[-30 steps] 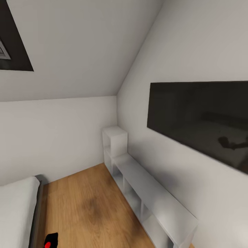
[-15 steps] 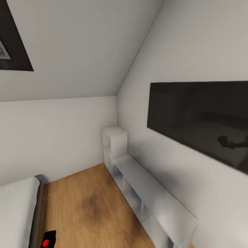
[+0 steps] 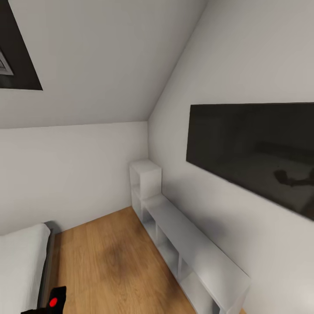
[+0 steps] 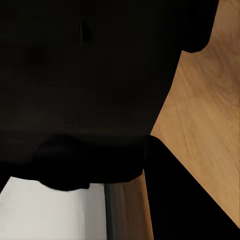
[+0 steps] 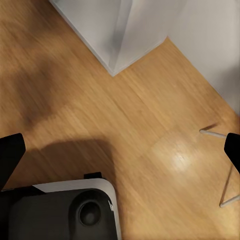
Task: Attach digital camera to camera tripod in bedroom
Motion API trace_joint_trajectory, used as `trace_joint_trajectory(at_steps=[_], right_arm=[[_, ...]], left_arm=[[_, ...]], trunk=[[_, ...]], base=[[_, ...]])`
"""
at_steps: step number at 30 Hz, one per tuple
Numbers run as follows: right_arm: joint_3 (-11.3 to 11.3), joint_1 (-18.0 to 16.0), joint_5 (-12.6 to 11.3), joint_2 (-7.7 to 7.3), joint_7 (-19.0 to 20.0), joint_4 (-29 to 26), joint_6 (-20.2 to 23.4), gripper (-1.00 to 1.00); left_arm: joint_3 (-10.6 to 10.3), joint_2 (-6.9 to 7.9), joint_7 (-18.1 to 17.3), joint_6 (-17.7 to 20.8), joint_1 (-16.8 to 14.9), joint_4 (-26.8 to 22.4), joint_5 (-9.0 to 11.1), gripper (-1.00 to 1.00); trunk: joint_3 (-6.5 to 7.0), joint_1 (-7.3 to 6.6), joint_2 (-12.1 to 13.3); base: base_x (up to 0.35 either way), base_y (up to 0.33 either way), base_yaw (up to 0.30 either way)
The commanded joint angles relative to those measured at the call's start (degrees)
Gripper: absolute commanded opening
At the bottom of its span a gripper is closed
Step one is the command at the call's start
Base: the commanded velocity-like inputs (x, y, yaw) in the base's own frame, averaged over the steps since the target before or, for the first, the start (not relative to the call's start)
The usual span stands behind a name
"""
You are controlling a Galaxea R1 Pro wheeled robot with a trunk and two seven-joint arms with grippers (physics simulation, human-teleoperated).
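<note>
Filling the left gripper's view, digital camera (image 4: 85, 75), grip unclear, right gripper (image 5: 120, 150) open

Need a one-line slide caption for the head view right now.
Attic bedroom corner: black wall TV over white cube shelving, bed at left, digital camera at bottom edge.

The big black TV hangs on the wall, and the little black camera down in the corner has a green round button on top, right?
Almost. The button is red, not green. In the head view the small black boxy digital camera sits at the bottom edge with a red round button on top, beside the grey-framed white bed. The wide black flat TV does hang on the white wall.
</note>
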Motion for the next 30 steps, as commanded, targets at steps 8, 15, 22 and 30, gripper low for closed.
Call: trace_joint_trajectory(at_steps=[8, 15, 22, 30], right_arm=[[0.7, 0.1, 0.8, 0.91, -0.3, -0.5, 0.2, 1.0], [0.7, 0.1, 0.7, 1.22, -0.4, -0.5, 0.2, 1.0], [0.7, 0.1, 0.5, 0.88, -0.4, -0.6, 0.1, 1.0], [0.7, 0.1, 0.4, 0.79, -0.4, -0.7, 0.2, 1.0]], left_arm=[[-0.6, -0.43, 0.1, 0.1, 0.0, -0.8, 0.0, -1.0], [-0.5, -1.27, -0.5, 0.1, 0.0, -2.3, 0.3, -1.0], [-0.5, -2.0, -1.8, 0.1, 0.0, -4.2, 0.6, -1.0], [-0.5, -2.09, -2.0, 0.1, 0.0, -4.4, 0.6, -1.0]], trunk=[[-0.01, 0.02, 0.0], [-0.01, 0.02, 0.0], [-0.01, 0.02, 0.0], [-0.01, 0.02, 0.0]], base=[[0.0, 0.0, 0.0], [0.0, 0.0, 0.0], [0.0, 0.0, 0.0], [0.0, 0.0, -0.036]])
